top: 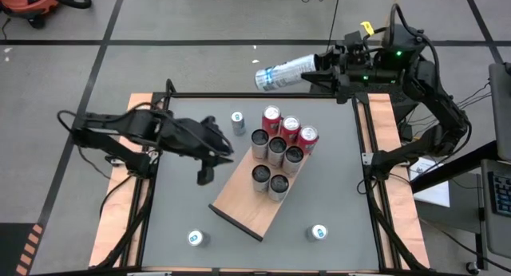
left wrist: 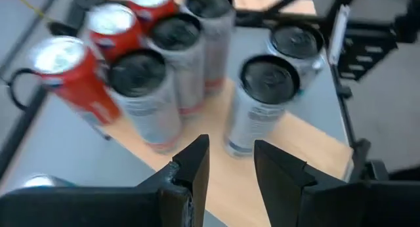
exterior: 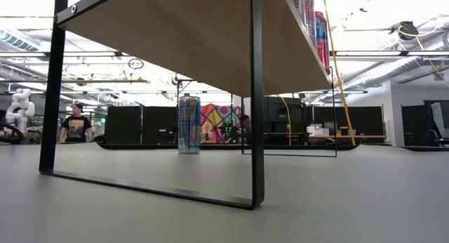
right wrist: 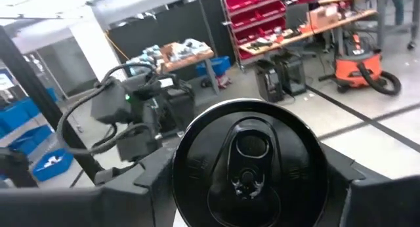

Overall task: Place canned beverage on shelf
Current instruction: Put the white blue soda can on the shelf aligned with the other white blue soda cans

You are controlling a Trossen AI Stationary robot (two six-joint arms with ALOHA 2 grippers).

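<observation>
My right gripper (top: 319,63) holds a silver can (top: 284,72) lying sideways in its jaws, beyond the counter's (top: 335,188) far edge near the far right corner. My left gripper (top: 206,175) hangs over the shelf's (top: 247,204) left side, jaws narrowly parted and empty. Eight cans (top: 279,148) stand on the shelf.

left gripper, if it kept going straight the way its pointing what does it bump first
Probably the nearest silver can on the shelf; the left gripper, fingers apart and empty, aims roughly at it, though depth is unclear.
</observation>
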